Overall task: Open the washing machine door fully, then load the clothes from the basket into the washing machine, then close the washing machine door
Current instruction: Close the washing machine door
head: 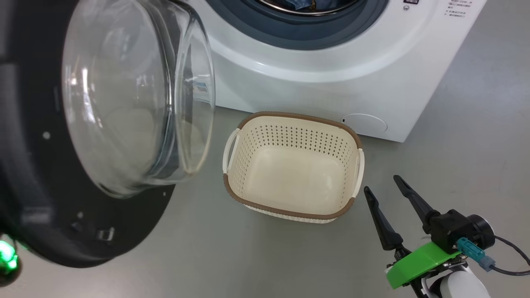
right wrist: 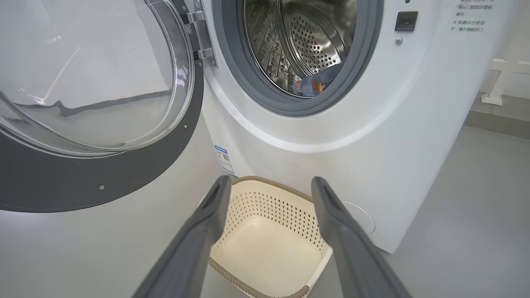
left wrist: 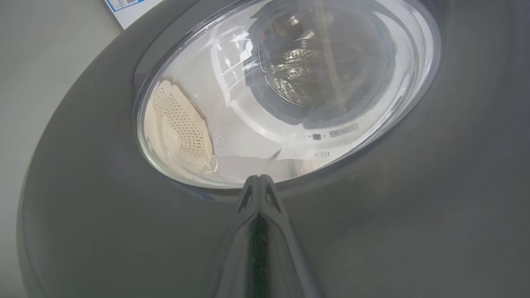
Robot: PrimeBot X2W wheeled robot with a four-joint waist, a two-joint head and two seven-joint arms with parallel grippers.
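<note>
Basket [head: 290, 136], one and empty, stands on the floor [head: 207, 248] just before the one washing machine [head: 331, 82], its single door [head: 41, 186] swung open, clothes [right wrist: 312, 85] in the drum [right wrist: 314, 45] showing as one blue piece, perhaps more; right claw [head: 381, 183] spread, left claw [left wrist: 258, 179] pressed together by the door's outer face.

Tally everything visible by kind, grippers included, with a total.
washing machine: 1
washing machine door: 1
basket: 1, empty
clothes, one blue bundle visible inside the machine: 1
grippers, left gripper and right gripper: 2
Total: 6
</note>
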